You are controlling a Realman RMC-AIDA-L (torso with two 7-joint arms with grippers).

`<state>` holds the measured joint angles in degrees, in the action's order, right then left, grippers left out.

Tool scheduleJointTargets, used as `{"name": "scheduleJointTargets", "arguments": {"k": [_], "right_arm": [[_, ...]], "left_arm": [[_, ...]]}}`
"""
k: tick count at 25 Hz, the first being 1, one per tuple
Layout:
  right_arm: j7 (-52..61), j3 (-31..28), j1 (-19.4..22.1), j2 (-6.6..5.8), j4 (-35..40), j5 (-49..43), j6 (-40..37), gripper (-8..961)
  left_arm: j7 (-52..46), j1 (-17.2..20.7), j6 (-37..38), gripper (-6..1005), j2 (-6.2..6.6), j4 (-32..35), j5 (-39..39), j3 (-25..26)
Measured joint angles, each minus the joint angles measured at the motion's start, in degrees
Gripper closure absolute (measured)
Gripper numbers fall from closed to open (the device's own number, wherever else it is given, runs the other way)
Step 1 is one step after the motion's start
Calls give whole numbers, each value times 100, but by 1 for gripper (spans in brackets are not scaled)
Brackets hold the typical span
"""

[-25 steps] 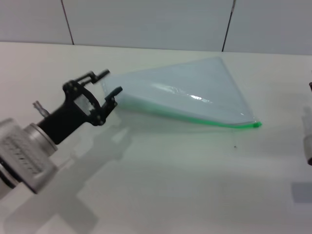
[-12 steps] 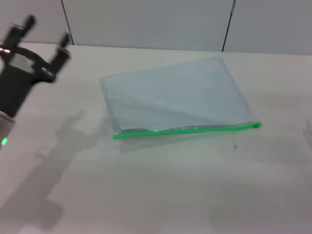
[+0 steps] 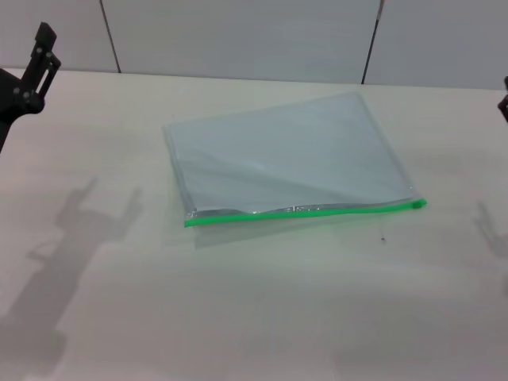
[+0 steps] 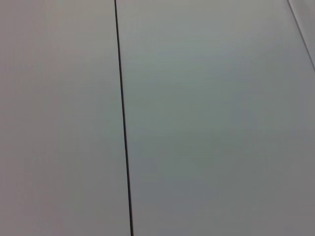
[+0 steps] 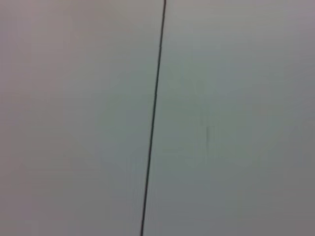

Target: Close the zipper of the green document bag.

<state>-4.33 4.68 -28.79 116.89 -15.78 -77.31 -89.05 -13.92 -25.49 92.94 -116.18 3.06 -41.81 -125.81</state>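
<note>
Document bag (image 3: 286,155) flat on table (image 3: 262,309)

Head camera looks forward and down over the table (image 3: 262,317), the bag (image 3: 286,159) sitting mid-frame, panelled wall (image 3: 238,36) behind. Left wrist camera faces a plain grey panel with one dark seam (image 4: 123,118). Right wrist camera likewise, seam (image 5: 153,118) only. Probably that same wall, the one thing all three share.

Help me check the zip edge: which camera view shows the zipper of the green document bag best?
The head view. The zipper runs along the near edge of the green document bag, lying flat on the table, unobstructed. Both wrist views show only pale panels with a dark seam, nothing of the zipper.
</note>
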Motion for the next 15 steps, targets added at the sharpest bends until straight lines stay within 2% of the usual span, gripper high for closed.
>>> {"name": "scheduleJointTargets", "arguments": {"k": [15], "right_arm": [[12,33,-4,8,-13,6,26,81]], "left_arm": [[-49,62,120,256,-1,2,27,-52]]}}
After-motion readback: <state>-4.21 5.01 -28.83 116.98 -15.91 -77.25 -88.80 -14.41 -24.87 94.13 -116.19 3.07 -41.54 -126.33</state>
